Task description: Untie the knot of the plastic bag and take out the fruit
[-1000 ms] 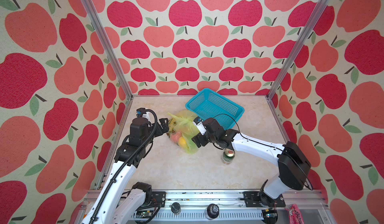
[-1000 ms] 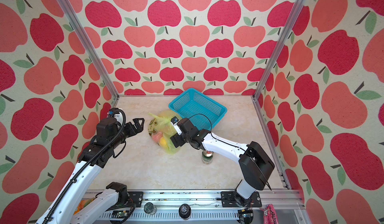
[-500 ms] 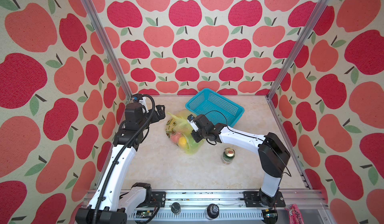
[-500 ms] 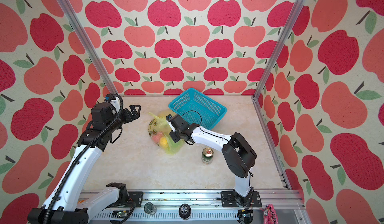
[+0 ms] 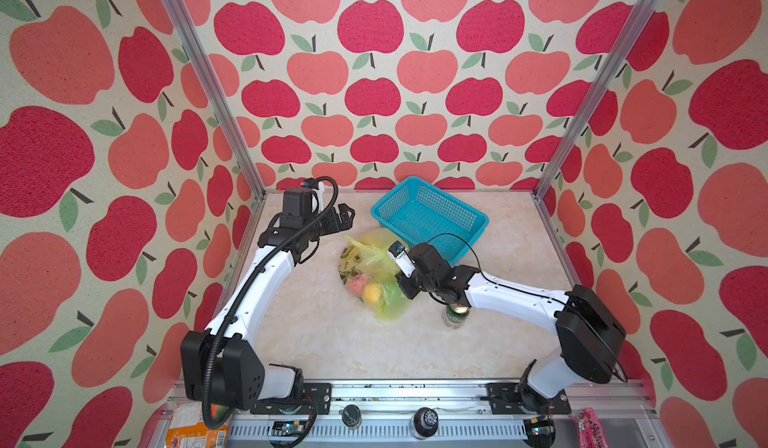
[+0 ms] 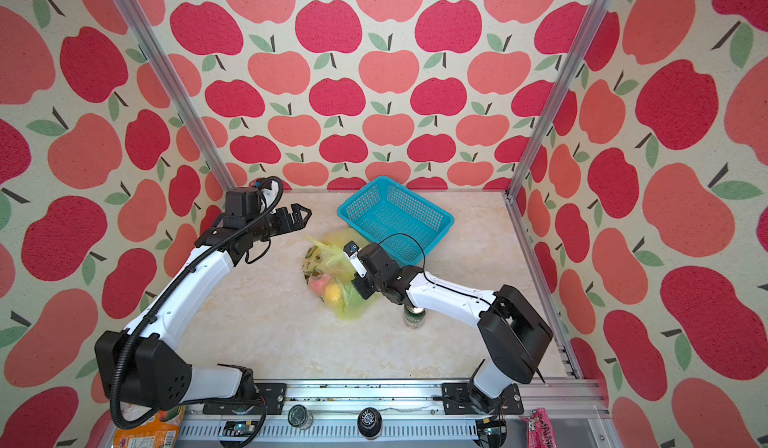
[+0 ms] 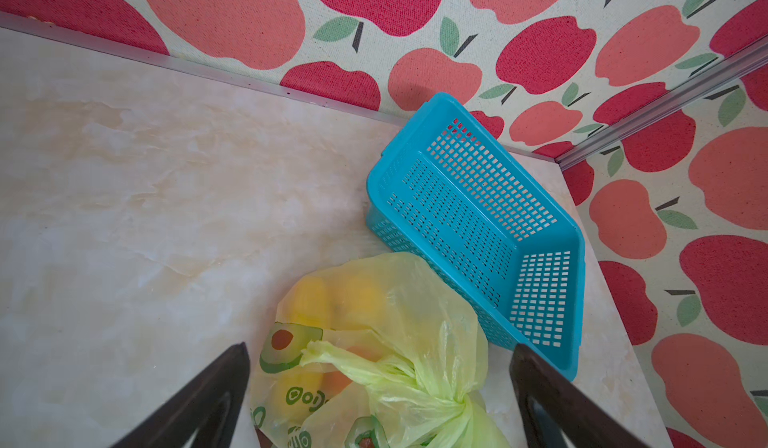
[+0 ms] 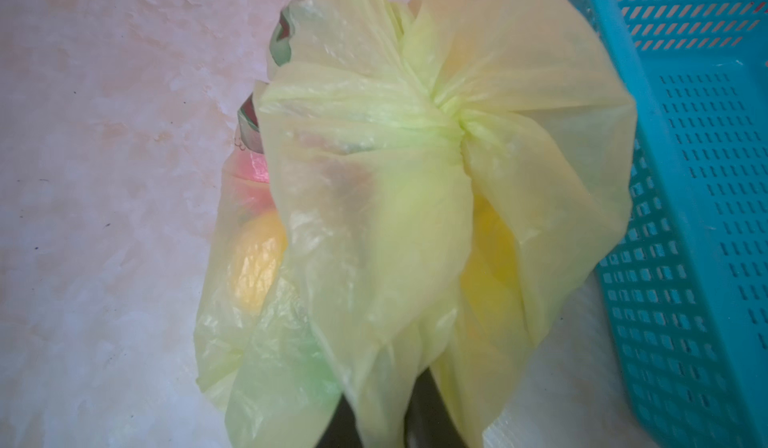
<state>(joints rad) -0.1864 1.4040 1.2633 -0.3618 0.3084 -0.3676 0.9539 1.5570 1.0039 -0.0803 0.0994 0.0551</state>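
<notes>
One knot (image 8: 451, 121), tied, gathers the handle loops of the one plastic bag (image 5: 370, 267). The bag lies near the middle of the marbled worktop (image 5: 324, 342), just beside the near wall of the one teal basket (image 5: 432, 221). Through the film the fruit (image 5: 372, 293) shows in both top views as a pink-red, a yellow-orange and a green piece. The left wrist view adds two yellow ones at the bag's far end; the full count cannot be told. Two pincers are in view. The right pincer (image 8: 382, 387) sits at the side of the bag towards the right arm. Its dark fingers (image 8: 428, 408) are close together, with a fold of the bag's film caught between them and drawn taut from the knot. The left pincer (image 5: 345, 214) hangs above the worktop on the bag's opposite side, apart from it, jaws spread wide and holding nothing. One green can (image 5: 456, 319) stands upright near the bag, partly under the right forearm
</notes>
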